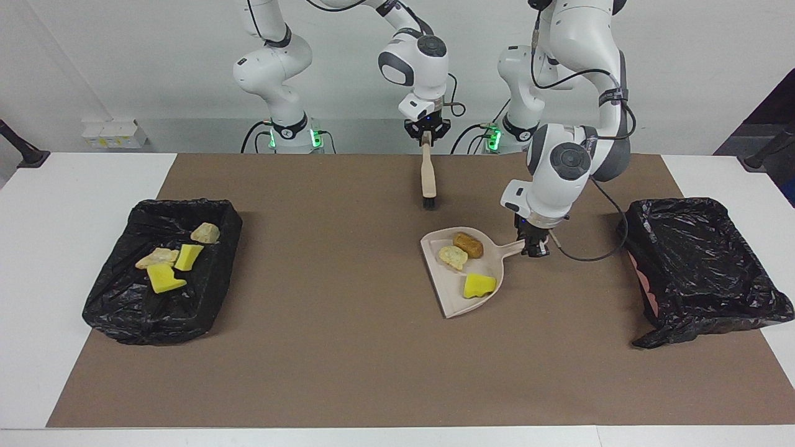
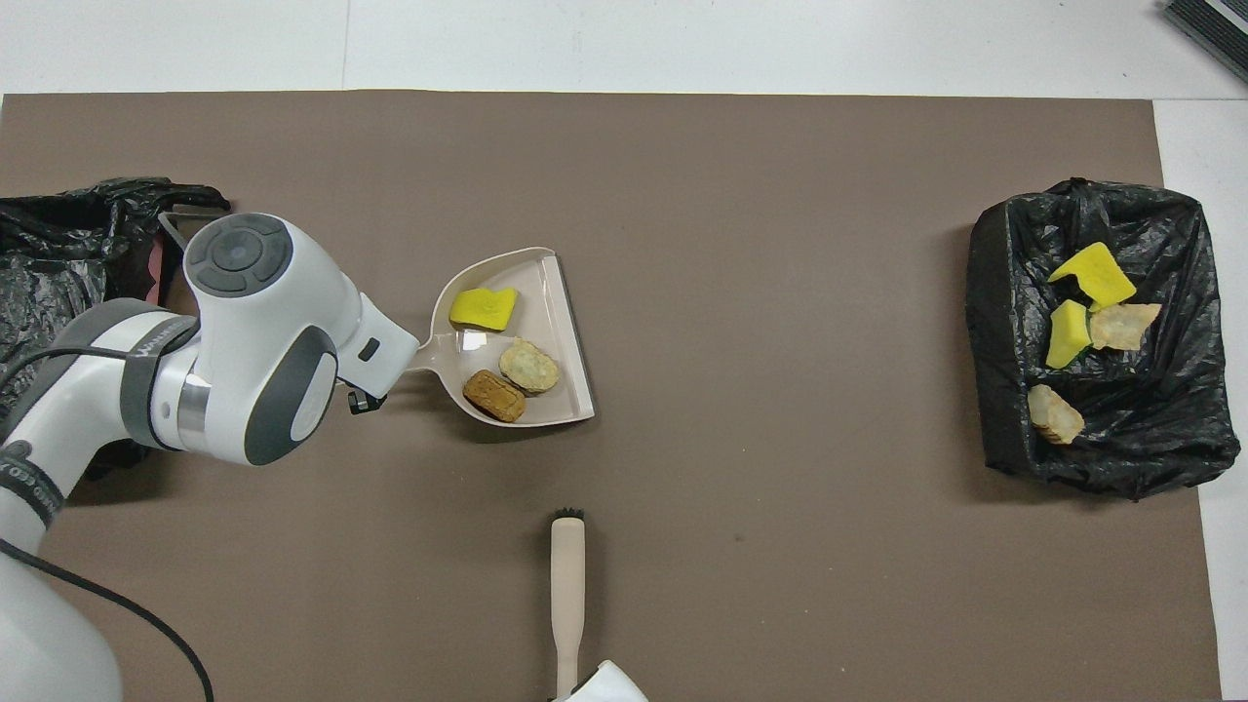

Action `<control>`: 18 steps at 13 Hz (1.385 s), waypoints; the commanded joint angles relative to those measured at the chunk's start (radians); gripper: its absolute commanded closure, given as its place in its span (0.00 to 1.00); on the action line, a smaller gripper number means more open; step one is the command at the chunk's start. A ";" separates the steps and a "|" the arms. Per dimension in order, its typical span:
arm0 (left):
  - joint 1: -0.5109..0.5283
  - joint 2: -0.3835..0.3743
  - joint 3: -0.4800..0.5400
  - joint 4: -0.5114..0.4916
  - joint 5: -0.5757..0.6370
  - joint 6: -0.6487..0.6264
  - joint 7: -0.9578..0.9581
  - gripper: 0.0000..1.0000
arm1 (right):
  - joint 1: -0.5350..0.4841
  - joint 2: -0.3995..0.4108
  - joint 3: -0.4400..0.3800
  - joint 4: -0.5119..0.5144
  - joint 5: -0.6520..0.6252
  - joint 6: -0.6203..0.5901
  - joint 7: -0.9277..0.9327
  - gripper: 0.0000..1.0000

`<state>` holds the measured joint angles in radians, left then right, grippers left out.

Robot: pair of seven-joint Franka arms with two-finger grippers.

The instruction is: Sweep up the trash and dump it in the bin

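Facing view: we are seeing the left pincer point(image 1: 535, 247) pinching the dustpan point(image 1: 490, 268) handle; three trash scraps point(image 1: 467, 244) are lying in it. The right pincer point(image 1: 427, 138) is letting go of the brush point(image 1: 428, 176).

Overhead view: four scraps point(image 2: 1090, 276) are lying in the black-lined bin point(image 2: 1150, 439), well apart from the dustpan point(image 2: 570, 361).

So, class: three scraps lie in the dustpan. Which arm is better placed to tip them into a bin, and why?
The left. Its gripper already grips the dustpan by the handle, beside the empty bin. The right gripper is letting go of the brush.
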<state>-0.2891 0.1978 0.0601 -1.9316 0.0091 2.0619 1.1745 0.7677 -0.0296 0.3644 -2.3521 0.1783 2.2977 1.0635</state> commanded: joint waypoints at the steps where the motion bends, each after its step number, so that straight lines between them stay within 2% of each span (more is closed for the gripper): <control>1: 0.050 -0.011 -0.006 0.074 -0.021 -0.090 0.077 1.00 | -0.024 0.019 0.001 0.016 -0.008 0.016 -0.022 0.36; 2: 0.067 -0.011 -0.006 0.097 -0.027 -0.120 0.095 1.00 | -0.036 0.029 0.001 0.025 -0.013 0.019 -0.023 0.35; 3: 0.083 -0.012 -0.006 0.118 -0.035 -0.141 0.118 1.00 | -0.050 0.034 -0.002 0.051 -0.013 0.017 -0.023 0.28; 4: 0.114 -0.012 -0.006 0.143 -0.035 -0.166 0.151 1.00 | -0.092 0.033 -0.002 0.071 -0.014 0.006 -0.023 0.16; 5: 0.142 -0.017 -0.006 0.167 -0.041 -0.190 0.175 1.00 | -0.137 0.001 -0.002 0.073 -0.014 -0.004 -0.031 0.05; 7: 0.218 -0.006 -0.006 0.254 -0.047 -0.253 0.268 1.00 | -0.226 -0.108 -0.002 0.073 -0.013 -0.044 -0.043 0.00; 9: 0.295 0.018 -0.005 0.321 -0.057 -0.308 0.353 1.00 | -0.296 -0.188 -0.007 0.082 -0.013 -0.154 -0.068 0.00; 11: 0.362 0.022 -0.003 0.355 -0.052 -0.322 0.442 1.00 | -0.379 -0.226 -0.009 0.132 -0.013 -0.274 -0.101 0.00; 13: 0.442 0.055 -0.006 0.419 -0.057 -0.342 0.516 1.00 | -0.488 -0.257 -0.015 0.198 -0.013 -0.387 -0.153 0.00; 15: 0.508 0.098 -0.006 0.514 -0.055 -0.394 0.598 1.00 | -0.603 -0.267 -0.038 0.301 -0.013 -0.516 -0.280 0.00; 18: 0.597 0.135 -0.003 0.595 -0.052 -0.411 0.623 1.00 | -0.750 -0.228 -0.058 0.451 -0.016 -0.612 -0.443 0.00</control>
<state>0.2595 0.2843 0.0679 -1.4378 -0.0275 1.6987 1.7689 0.0786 -0.3032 0.2966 -1.9911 0.1706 1.7414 0.6858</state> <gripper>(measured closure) 0.683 0.000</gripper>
